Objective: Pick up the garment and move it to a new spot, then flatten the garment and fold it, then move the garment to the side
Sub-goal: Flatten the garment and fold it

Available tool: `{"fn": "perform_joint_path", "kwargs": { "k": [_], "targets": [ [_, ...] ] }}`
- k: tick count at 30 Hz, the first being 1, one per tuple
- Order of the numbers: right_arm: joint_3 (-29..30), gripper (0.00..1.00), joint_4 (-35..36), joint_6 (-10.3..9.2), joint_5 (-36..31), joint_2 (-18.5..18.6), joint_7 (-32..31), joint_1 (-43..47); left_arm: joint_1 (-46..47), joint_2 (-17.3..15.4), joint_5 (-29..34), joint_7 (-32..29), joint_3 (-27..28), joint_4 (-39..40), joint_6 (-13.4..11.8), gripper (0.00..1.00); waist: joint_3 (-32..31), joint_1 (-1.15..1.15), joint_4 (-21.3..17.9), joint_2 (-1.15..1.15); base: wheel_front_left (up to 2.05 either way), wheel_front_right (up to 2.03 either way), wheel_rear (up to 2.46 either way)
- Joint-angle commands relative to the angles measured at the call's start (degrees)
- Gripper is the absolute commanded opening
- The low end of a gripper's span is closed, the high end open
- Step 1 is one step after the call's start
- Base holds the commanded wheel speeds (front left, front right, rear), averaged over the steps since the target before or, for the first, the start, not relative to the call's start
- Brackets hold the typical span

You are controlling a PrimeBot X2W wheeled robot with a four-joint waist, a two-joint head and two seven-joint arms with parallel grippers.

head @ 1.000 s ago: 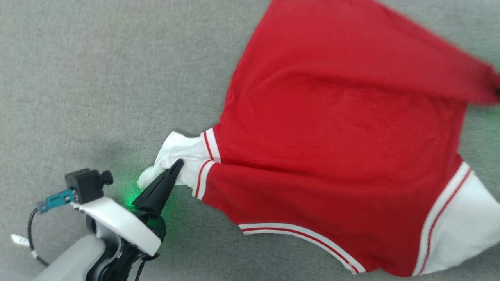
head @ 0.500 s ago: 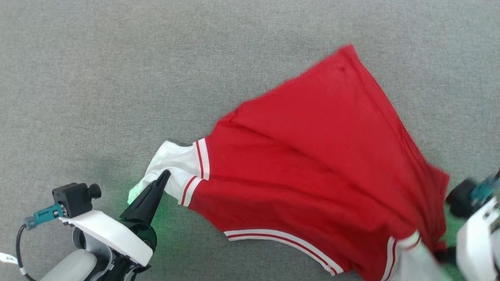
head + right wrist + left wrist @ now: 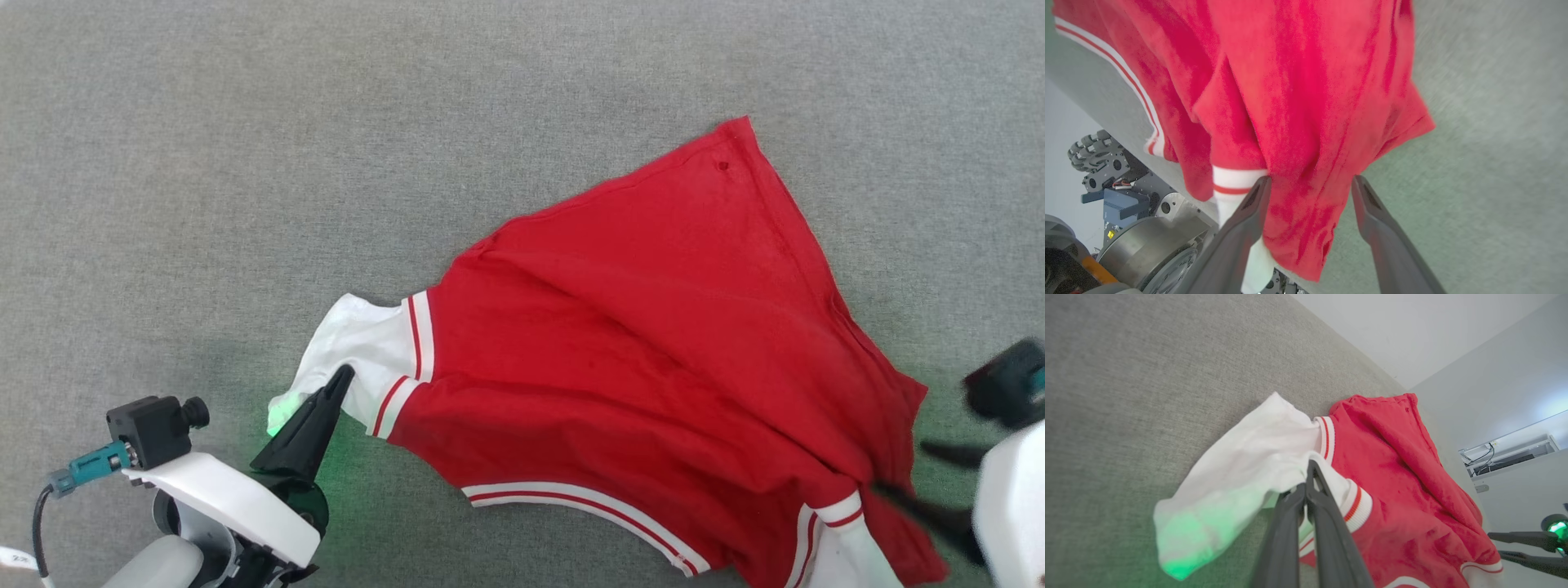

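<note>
The garment (image 3: 637, 351) is bright red with white sleeve ends and striped trim, and it lies spread on the grey surface. My left gripper (image 3: 343, 374) is at the lower left, shut on the garment's white sleeve end (image 3: 1249, 469), with its closed fingertips (image 3: 1310, 465) pinching the fabric. At the lower right, blurred, my right gripper (image 3: 898, 466) stands open at the garment's other sleeve. In the right wrist view its fingers (image 3: 1310, 179) are spread wide, with loose red fabric (image 3: 1290, 81) lying between them and a white cuff beside the left finger.
A grey fabric-covered surface (image 3: 245, 163) stretches all around the garment. Its near edge runs past my wheeled base (image 3: 1106, 163), which is below the right gripper. The left wrist view shows a pale wall and a shelf (image 3: 1511, 453) beyond the surface.
The right gripper has come down with the raised red edge and opened. The garment has dropped and now lies on the surface. The left gripper keeps its hold on the white sleeve.
</note>
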State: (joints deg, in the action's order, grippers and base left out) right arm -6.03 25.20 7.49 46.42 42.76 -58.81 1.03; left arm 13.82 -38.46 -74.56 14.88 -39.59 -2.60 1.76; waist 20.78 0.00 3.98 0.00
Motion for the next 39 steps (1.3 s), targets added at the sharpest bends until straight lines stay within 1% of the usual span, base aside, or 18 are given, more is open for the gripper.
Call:
{"fn": "perform_joint_path", "kwargs": {
  "k": [1, 4, 6, 7, 10, 13, 18, 21, 23, 26, 29, 32, 34, 35, 37, 38, 39],
  "targets": [
    [2.5, 1.00, 2.2, -0.01, 0.9, -0.3, -1.0, -1.3, -0.4, 0.1, 0.4, 0.2, 0.3, 0.3, 0.1, 0.00, 0.1, 0.00, 0.1, 0.00, 0.00, 0.00, 0.00],
    [7.1, 1.00, 4.8, -0.01, 1.8, -0.1, -2.6, -5.2, 0.1, 0.7, 0.6, 0.2, 0.3, 0.3, 0.4, 0.00, 0.8, 0.00, 0.6, 0.00, 0.00, 0.00, 0.00],
    [9.4, 1.00, 5.0, -0.01, 1.1, -0.3, -3.0, -9.1, 0.9, 1.2, 0.9, 0.2, 0.1, 0.1, 0.8, 0.00, 1.4, 0.00, 1.2, 0.00, 0.00, 0.00, 0.00],
    [9.4, 1.00, 5.0, -0.01, 1.1, -0.3, -3.0, -9.1, 0.9, 1.2, 0.9, 0.2, 0.1, 0.1, 0.8, 0.00, 1.4, 0.00, 1.2, 0.00, 0.00, 0.00, 0.00],
    [8.6, 1.00, 3.0, -0.01, -1.3, -0.8, -1.7, -16.6, 1.7, 2.1, 1.3, 0.2, 0.0, -0.4, 1.4, 0.00, 2.5, 0.00, 2.3, 0.00, 0.00, 0.00, 0.00],
    [4.0, 1.00, -1.9, -0.01, -4.2, -1.7, -0.3, -24.5, 2.9, 3.4, 1.8, 0.2, -0.3, -1.1, 2.0, 0.00, 4.1, 0.00, 3.6, 0.00, 0.00, 0.00, 0.00],
    [-6.2, 1.00, -13.8, -0.01, -8.0, -3.5, 1.0, -36.9, 4.9, 5.0, 2.3, -0.1, -0.9, -2.6, 3.1, 0.00, 6.5, 0.00, 5.8, 0.00, 0.00, 0.00, 0.00],
    [-12.1, 1.00, -20.9, -0.01, -9.8, -4.0, 1.5, -43.1, 5.9, 5.8, 2.5, -0.1, -1.1, -3.6, 3.7, 0.00, 8.0, 0.00, 7.0, 0.00, 0.00, 0.00, 0.00],
    [-15.8, 1.00, -25.2, -0.01, -11.1, -3.8, 2.0, -46.4, 6.4, 6.6, 2.3, -0.1, -1.2, -4.3, 4.1, 0.00, 8.8, 0.00, 7.8, 0.00, 0.00, 0.00, 0.00],
    [-21.3, 1.00, -30.6, -0.01, -11.9, -2.7, 2.4, -50.0, 7.0, 7.7, 2.4, 0.0, -1.6, -5.5, 4.6, 0.00, 9.8, 0.00, 8.8, 0.00, 0.00, 0.00, 0.00],
    [-25.8, 1.00, -34.7, -0.01, -10.8, -2.2, 2.7, -51.6, 7.6, 8.8, 2.7, 0.0, -1.8, -6.5, 5.0, 0.00, 10.6, 0.00, 9.6, 0.00, 0.00, 0.00, 0.00],
    [-30.1, 1.00, -37.7, -0.01, -8.7, -1.9, 1.1, -51.4, 7.8, 9.5, 2.8, 0.1, -2.0, -7.4, 5.2, 0.00, 10.9, 0.00, 10.0, 0.00, 0.00, 0.00, 0.00],
    [-32.7, 1.00, -38.4, 0.02, -7.2, -1.5, 0.1, -51.1, 7.9, 9.9, 2.8, 0.1, -2.0, -7.9, 5.4, 0.00, 11.0, 0.00, 10.2, 0.00, 0.00, 0.00, 0.00],
    [-34.0, 0.67, -38.4, 0.03, -6.6, -1.2, -0.1, -51.0, 8.0, 10.0, 2.7, 0.1, -2.1, -8.1, 5.5, 0.00, 11.0, 0.00, 10.3, 0.00, 0.00, 0.00, 0.00],
    [-35.9, 0.19, -38.6, 0.19, -5.3, -0.7, -0.2, -50.9, 8.2, 10.3, 2.6, 0.1, -2.2, -8.4, 5.6, 0.00, 11.0, 0.00, 10.3, 0.00, 0.00, 0.00, 0.00],
    [-36.5, 0.00, -38.7, 0.20, -4.9, -0.5, 0.1, -51.0, 8.4, 10.4, 2.6, 0.1, -2.2, -8.5, 5.6, 0.00, 11.0, 0.00, 10.3, 0.00, 0.00, 0.00, 0.00],
    [-36.8, 0.00, -38.9, 0.19, -4.6, -0.4, 0.6, -51.2, 8.5, 10.4, 2.5, 0.1, -2.3, -8.7, 5.6, 0.00, 11.0, 0.00, 10.2, 0.00, 0.00, 0.00, 0.00]
  ]
}}
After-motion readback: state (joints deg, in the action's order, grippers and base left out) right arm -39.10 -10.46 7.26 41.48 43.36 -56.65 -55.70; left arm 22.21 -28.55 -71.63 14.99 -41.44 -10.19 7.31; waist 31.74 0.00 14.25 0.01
